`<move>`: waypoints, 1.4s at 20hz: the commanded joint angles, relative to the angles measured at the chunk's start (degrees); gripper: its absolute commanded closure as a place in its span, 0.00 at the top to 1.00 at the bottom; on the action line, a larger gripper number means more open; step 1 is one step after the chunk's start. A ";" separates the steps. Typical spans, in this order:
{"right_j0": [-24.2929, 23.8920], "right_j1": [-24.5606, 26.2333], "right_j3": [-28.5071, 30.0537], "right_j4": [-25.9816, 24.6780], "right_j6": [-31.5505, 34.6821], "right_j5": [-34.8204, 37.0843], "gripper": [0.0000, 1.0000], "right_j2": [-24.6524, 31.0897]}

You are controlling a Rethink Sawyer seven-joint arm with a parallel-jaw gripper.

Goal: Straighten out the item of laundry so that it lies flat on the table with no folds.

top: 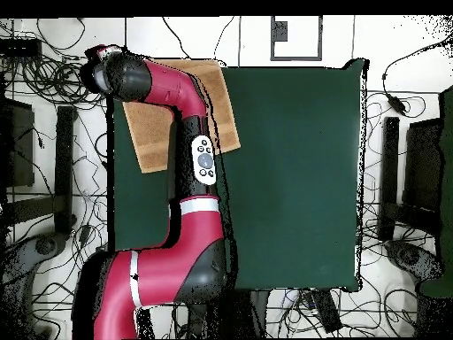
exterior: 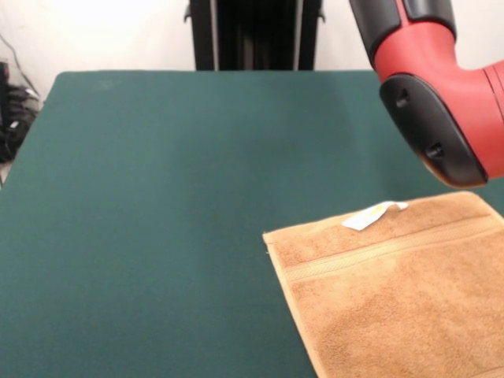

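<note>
The item of laundry (exterior: 394,299) is a tan-orange terry towel lying at the near right of the table (exterior: 157,220). A woven band crosses it and a small white label (exterior: 374,214) sits at its far edge. What shows of it looks flat; it runs off the picture's right and bottom edges. In the overhead view the towel (top: 152,133) lies slightly askew at the table's upper left corner, partly covered by the red arm (top: 168,84). The arm's black end (top: 95,75) hangs over the towel's outer corner. The gripper shows only in the overhead view.
A red arm link with a black cap (exterior: 441,118) hangs over the table above the towel's far right. Cables and dark equipment (top: 35,133) crowd the floor around the green table (top: 292,177). A black frame (exterior: 252,35) stands behind the table's far edge.
</note>
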 commanded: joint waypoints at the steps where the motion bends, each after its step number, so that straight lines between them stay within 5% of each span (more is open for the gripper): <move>1: 0.41 0.36 3.73 1.40 9.46 8.33 1.00 0.13; 8: 0.16 0.07 3.97 1.01 7.69 9.26 1.00 0.65; 9: 0.10 0.03 3.96 0.92 7.21 9.63 0.00 0.76; 21: -0.90 -1.82 6.75 1.04 5.24 9.55 0.00 2.92; 24: -3.27 -8.71 16.53 1.05 1.43 10.83 0.00 3.74; 28: -8.17 -21.87 42.77 -0.07 -13.00 6.09 0.00 4.81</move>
